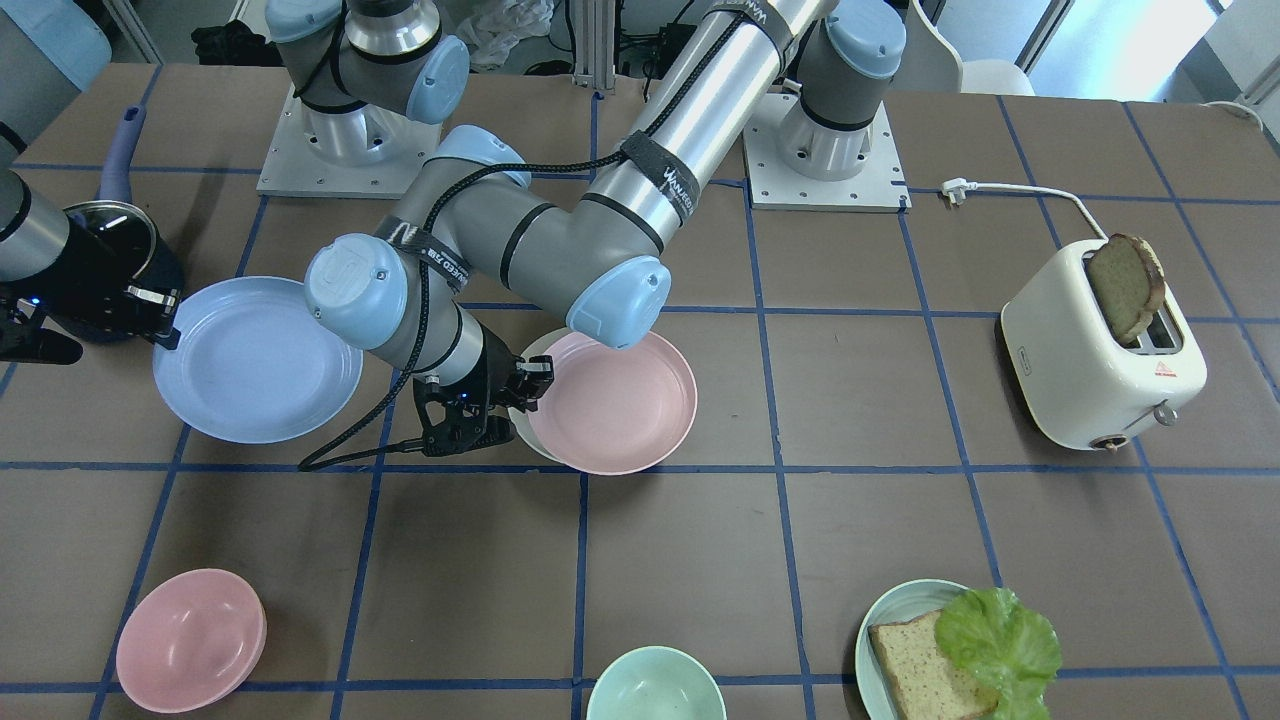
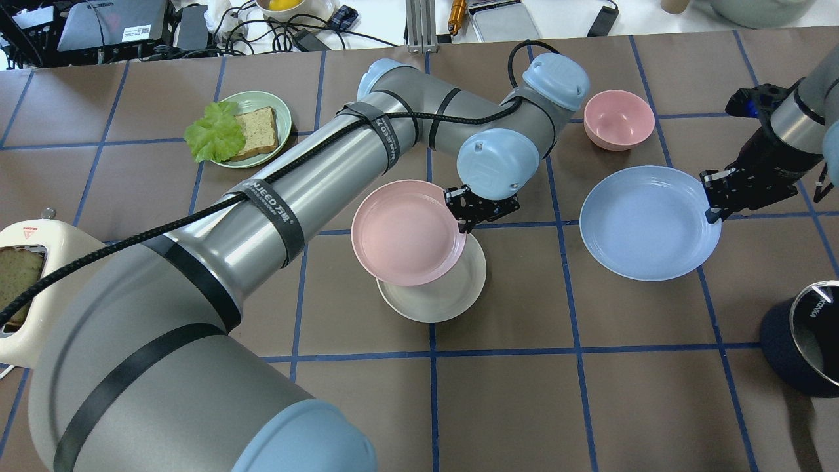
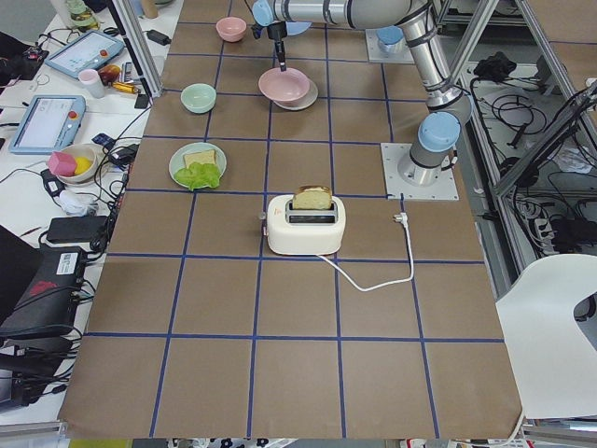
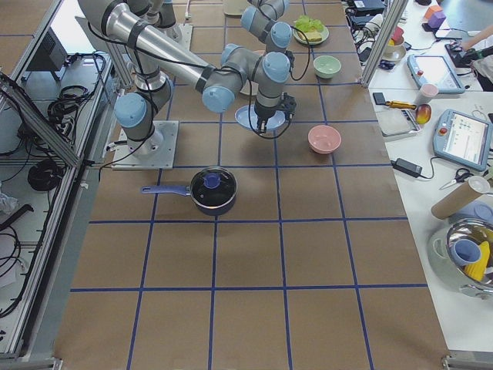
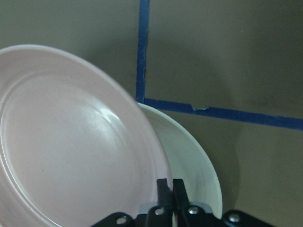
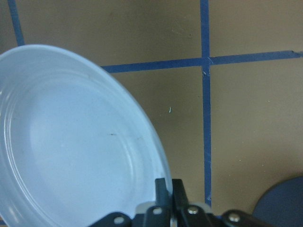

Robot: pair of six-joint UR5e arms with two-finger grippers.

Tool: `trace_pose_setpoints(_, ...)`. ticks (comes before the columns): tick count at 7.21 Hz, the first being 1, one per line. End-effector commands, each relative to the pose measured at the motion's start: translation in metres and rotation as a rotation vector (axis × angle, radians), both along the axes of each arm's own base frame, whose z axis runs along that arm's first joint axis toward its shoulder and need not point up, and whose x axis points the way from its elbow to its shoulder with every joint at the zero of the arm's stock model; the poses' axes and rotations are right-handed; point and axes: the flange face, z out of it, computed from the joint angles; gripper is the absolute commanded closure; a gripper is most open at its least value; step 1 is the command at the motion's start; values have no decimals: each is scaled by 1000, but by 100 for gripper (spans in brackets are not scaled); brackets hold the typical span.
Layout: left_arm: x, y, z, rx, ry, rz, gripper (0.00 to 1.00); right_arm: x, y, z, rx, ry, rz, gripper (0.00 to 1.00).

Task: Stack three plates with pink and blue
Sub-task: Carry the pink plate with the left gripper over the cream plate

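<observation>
Now the left hand [image 2: 464, 225] pinches the pink plate [image 2: 406, 233] by its rim, held over the cream plate [image 2: 452, 298] but off-centre; released so, it could slide off. The right hand [image 2: 712, 211] grips the blue plate [image 2: 645, 223], well apart.

Your left arm [image 2: 314, 177] folds across centre, left gripper [image 5: 170, 183] jaws pinched on the pink plate [image 5: 71, 142] rim; your right gripper [image 6: 169, 183] pinches the blue plate [image 6: 71, 142] rim.
</observation>
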Motion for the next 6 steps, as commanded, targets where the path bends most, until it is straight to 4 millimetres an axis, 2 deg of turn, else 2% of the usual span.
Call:
trace_pose_setpoints(1, -10, 5, -7, 42, 56, 55, 100, -3, 2, -1, 16, 2, -3, 100)
trace_pose_setpoints(6, -13, 1, -16, 38, 37, 88, 100, -2, 3, -1, 22, -7, -8, 100)
